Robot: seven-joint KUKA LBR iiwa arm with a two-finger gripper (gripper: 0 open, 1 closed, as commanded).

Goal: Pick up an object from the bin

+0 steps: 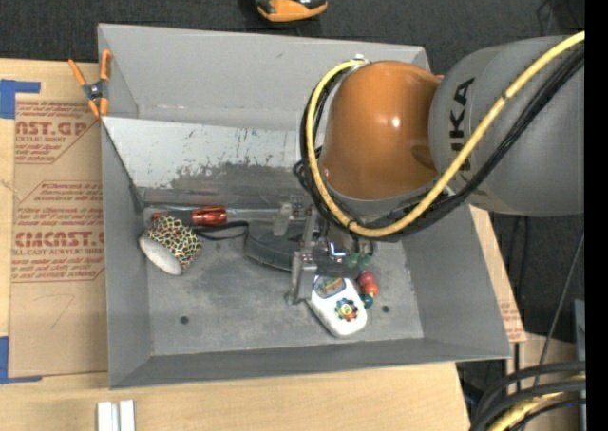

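Looking into the grey bin [190, 329], you find the gripper [309, 271] low over the floor, just beside the white toy with coloured buttons [339, 313], at its upper-left side. A dark flat object [269, 251] lies left of the toy, very near the gripper; I cannot tell if they touch. Whether the gripper is open or closed cannot be told, and nothing is seen held in it. Well apart to the left of the toy lie a leopard-print cup or roll and a red-handled screwdriver [211, 216]. In my judgement the pick is not yet done: closing on one thing and lifting it out are left.
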